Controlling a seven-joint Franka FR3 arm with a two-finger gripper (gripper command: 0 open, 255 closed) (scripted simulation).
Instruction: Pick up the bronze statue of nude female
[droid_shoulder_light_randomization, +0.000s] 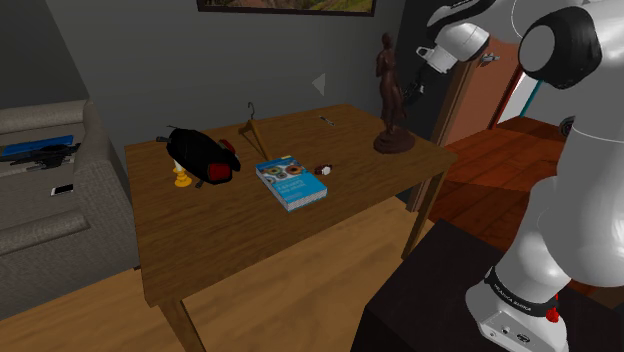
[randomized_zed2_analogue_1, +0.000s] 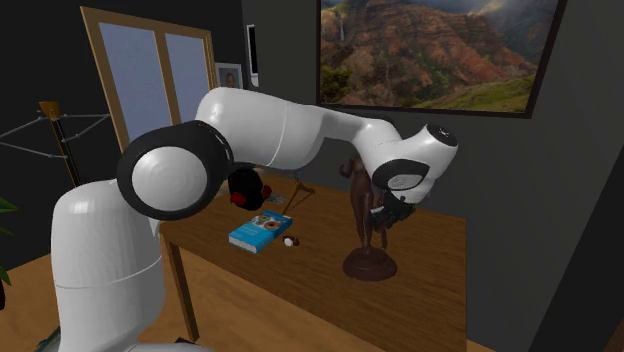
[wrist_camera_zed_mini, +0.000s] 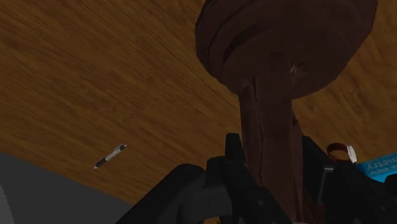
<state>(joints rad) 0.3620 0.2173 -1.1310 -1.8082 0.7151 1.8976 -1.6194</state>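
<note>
Now the gripper clasps the statue at its legs, fingers snug either side. It stands upright between them, base on the table.

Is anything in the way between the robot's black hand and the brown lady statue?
No, nothing visible. The black two-finger gripper is right at the legs of the dark brown statue of a standing woman. The blue book and the small pen lie well away from it on the wooden table.

2 exteriors share table; wrist close on statue
</note>
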